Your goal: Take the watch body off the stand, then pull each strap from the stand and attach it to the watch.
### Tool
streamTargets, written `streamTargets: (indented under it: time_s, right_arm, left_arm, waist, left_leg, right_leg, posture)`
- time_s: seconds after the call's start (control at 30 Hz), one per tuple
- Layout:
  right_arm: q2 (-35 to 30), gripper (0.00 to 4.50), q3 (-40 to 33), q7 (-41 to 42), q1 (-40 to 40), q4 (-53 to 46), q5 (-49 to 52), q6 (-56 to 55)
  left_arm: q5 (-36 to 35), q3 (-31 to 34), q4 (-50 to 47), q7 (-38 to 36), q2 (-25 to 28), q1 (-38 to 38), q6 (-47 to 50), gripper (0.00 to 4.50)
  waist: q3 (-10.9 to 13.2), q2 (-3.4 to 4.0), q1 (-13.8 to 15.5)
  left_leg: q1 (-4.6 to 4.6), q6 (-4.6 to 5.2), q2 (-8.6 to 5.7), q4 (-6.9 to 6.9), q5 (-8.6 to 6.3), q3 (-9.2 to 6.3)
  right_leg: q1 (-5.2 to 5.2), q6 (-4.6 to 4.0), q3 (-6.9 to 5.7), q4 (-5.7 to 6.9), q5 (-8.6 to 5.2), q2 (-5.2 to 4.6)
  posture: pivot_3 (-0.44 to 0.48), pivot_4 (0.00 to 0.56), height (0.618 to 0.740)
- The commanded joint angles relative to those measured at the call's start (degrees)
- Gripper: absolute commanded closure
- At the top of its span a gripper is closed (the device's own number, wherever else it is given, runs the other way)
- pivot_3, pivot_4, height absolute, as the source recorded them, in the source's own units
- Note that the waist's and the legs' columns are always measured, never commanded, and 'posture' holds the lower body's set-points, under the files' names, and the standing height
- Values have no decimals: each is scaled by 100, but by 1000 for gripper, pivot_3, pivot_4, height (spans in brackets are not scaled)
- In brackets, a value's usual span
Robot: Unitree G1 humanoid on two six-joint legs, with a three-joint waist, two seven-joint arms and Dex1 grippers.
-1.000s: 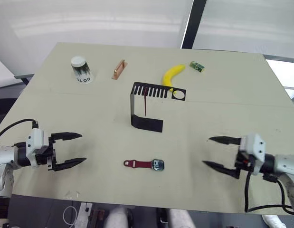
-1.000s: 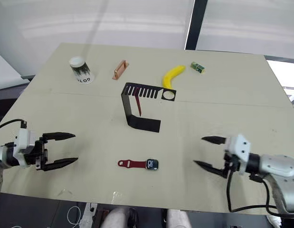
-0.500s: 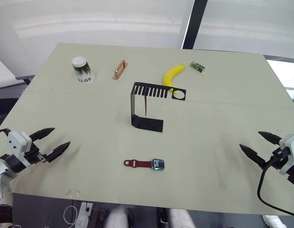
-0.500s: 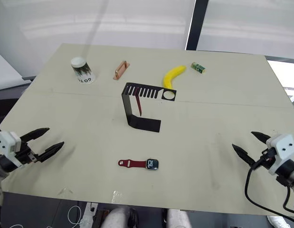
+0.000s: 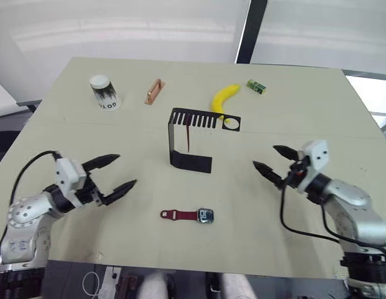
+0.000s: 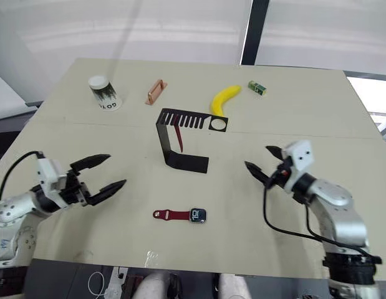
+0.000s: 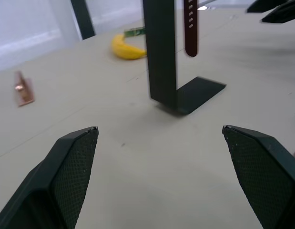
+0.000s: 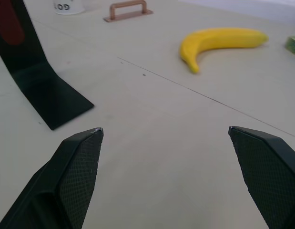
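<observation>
As the left eye view shows it, the watch body (image 5: 206,216) already lies on the bench (image 5: 317,124), off the stand (image 5: 191,138), with one maroon strap (image 5: 178,215) joined to its left side; the second strap (image 5: 189,133) hangs from the stand's slotted top arm, so I judge the task about half done, with that strap left to pull and attach. The left gripper (image 5: 116,174) and the right gripper (image 5: 270,162) hover over the bench on either side, both spread wide and holding nothing. A white cup (image 5: 103,93) stands upside down at the far left, so its inside cannot be seen; a copper handle (image 5: 154,91), a banana (image 5: 224,98) and a small green box (image 5: 257,86) lie beyond the stand.

In the left wrist view, the fingers (image 7: 66,167) stand far apart and empty, aimed at the stand's upright, with the hanging strap (image 7: 190,26) beside it.

In the right wrist view, the fingers (image 8: 76,167) gape wide and empty over bare bench, the stand's base (image 8: 47,95) near one finger and the banana (image 8: 218,40) beyond.
</observation>
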Motion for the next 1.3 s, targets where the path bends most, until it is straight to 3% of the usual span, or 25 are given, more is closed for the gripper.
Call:
streamTargets:
  time_s: [0.03,0.3,0.37,0.7,1.07,1.17,1.23,1.3]
  right_arm:
    - [238,39,380,-60,-327,309,-242,-164]
    - [858,3748,1244,145,-1074,1065,-589,-371]
    - [1034,4453,1363,113,-1240,1368,-725,-503]
    - [1498,4453,1524,131,-1837,3055,-1245,-1151]
    - [1539,4453,1616,402,-1844,3387,-1311,-1343]
    - [1534,4500,1612,436,-1832,3353,-1307,-1324]
    - [1529,4500,1614,464,-1832,3338,-1308,-1304]
    - [1526,4500,1622,485,-1828,3312,-1312,-1276]
  left_arm:
    - [-38,-253,-856,506,-183,113,369,0]
    - [399,-700,-1403,1254,-639,174,543,0]
    - [520,-873,-1498,1379,-744,187,566,0]
    - [1010,-1321,-1577,1759,-1026,278,481,0]
    - [1448,-1712,-1765,2460,-1547,-26,705,0]
    - [1535,-1859,-1838,2685,-1742,-184,887,812]
    - [1604,-1974,-1875,2867,-1882,-323,1103,1749]
    - [1720,-2049,-1892,3107,-2043,-489,1292,1749]
  waist:
    - [0,0,11]
    - [0,0,-4]
    - [0,0,3]
    - [0,0,-9]
    - [-3,-2,-16]
    - [-3,-2,-13]
    - [-3,-2,-15]
    - [-3,-2,-8]
  left_leg:
    - [-1,2,-2,1,1,0]
    - [-3,4,0,7,5,2]
    - [-4,4,-1,8,5,2]
    - [-4,5,0,8,6,2]
    - [-1,5,1,8,6,2]
    - [-1,5,1,8,6,2]
    - [-1,5,1,8,7,2]
    - [-1,5,1,8,7,2]
  right_leg:
    - [0,0,0,1,0,0]
    - [0,0,1,0,0,6]
    - [-1,0,1,0,0,5]
    - [-1,0,1,1,0,5]
    - [2,0,2,3,0,4]
    - [2,0,1,3,0,5]
    - [2,0,2,3,0,5]
    - [2,0,2,4,0,5]
  posture:
    - [0,150,725]
    - [0,150,725]
    - [0,150,725]
    - [0,150,725]
    - [0,150,725]
    - [0,150,725]
    - [0,150,725]
    - [0,150,725]
